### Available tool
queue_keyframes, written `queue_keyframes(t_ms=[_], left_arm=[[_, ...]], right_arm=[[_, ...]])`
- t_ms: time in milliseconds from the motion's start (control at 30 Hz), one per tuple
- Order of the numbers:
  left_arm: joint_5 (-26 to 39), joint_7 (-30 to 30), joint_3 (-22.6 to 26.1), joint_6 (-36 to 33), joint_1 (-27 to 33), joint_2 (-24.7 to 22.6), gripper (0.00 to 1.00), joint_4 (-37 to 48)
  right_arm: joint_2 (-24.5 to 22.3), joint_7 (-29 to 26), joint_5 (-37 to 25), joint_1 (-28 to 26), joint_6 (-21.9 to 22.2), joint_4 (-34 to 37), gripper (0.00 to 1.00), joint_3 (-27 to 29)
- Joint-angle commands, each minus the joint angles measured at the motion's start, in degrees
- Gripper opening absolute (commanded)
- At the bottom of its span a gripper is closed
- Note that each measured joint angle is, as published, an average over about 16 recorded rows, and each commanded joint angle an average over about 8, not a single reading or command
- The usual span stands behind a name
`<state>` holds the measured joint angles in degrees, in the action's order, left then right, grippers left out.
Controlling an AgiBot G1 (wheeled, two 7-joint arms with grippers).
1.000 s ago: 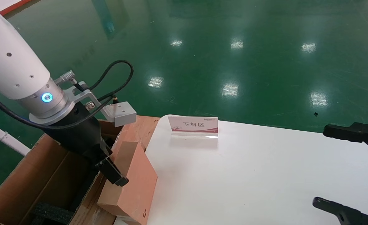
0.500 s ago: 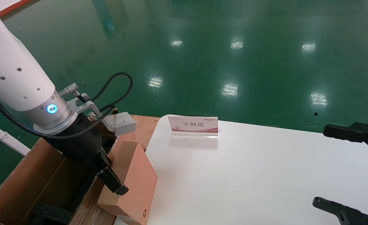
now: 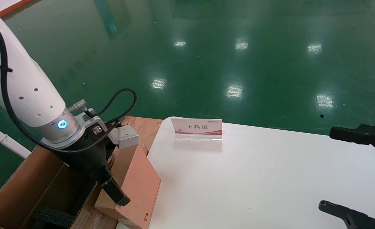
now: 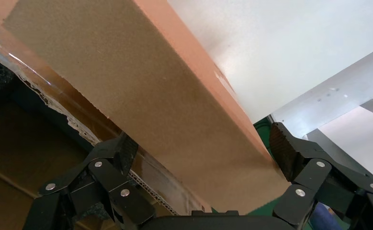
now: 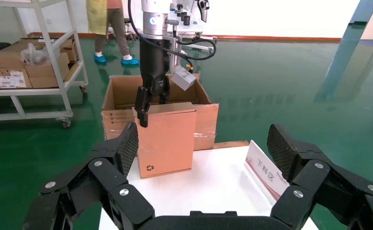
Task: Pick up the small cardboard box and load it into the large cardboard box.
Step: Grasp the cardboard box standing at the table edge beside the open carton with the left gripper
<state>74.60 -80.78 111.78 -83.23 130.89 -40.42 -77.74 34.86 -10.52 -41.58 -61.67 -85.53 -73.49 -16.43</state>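
Observation:
The small cardboard box (image 3: 141,184) stands on edge at the white table's left edge, leaning by the large cardboard box (image 3: 31,190), whose black foam (image 3: 52,216) shows inside. My left gripper (image 3: 111,190) is open and straddles the small box's top tan edge; one finger lies on the orange face side and the other is hidden behind. In the left wrist view the small box (image 4: 151,96) fills most of the gap between the gripper's (image 4: 201,148) spread jaws, above the carton's taped flap (image 4: 79,120). The right wrist view shows both boxes (image 5: 167,136) (image 5: 203,115). My right gripper (image 3: 337,170) is open and empty at the table's right.
A white-and-pink sign (image 3: 197,127) stands at the back of the white table (image 3: 254,178). A reddish-brown wooden board (image 3: 146,125) lies behind the small box. In the right wrist view a shelf cart (image 5: 31,72) with cartons and a person (image 5: 112,28) stand beyond the large box.
My left arm has come down, and its visible finger has slid lower along the small box. The box has shifted slightly toward the carton. The right arm has not moved.

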Motion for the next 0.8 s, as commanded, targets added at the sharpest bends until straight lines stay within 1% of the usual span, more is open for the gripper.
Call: queue_keyframes(t_ms=[33,400,433,467,667,700,733,800], left_arm=[[0.46,-0.16,0.27,0.25,-0.31,-0.04,1.0,0.01],[1.02,-0.34,0.62,0.6,-0.56,-0.16,1.0,0.01],[1.01,-0.33,0.6,0.6,-0.55,-0.16,0.87,0.01],[1.0,-0.32,0.59,0.59,-0.54,-0.16,0.75,0.01],[0.94,-0.29,0.51,0.53,-0.5,-0.15,0.0,0.03],[0.93,-0.29,0.5,0.52,-0.5,-0.15,0.0,0.03],[0.92,-0.28,0.49,0.51,-0.5,-0.15,0.0,0.03],[0.91,-0.27,0.48,0.48,-0.49,-0.14,0.0,0.03]], right_arm=[[0.0,0.0,0.0,0.0,0.0,0.0,1.0,-0.01],[-0.01,0.02,0.03,0.01,0.02,0.01,1.0,-0.01],[-0.01,0.02,0.03,0.01,0.02,0.01,1.0,-0.01],[-0.01,0.01,0.03,0.01,0.02,0.01,0.93,-0.01],[-0.01,0.01,0.03,0.01,0.02,0.01,0.18,-0.01],[-0.01,0.01,0.03,0.01,0.02,0.01,0.06,-0.01],[-0.01,0.01,0.03,0.01,0.02,0.01,0.0,-0.01],[-0.01,0.01,0.03,0.01,0.02,0.01,0.0,-0.01]])
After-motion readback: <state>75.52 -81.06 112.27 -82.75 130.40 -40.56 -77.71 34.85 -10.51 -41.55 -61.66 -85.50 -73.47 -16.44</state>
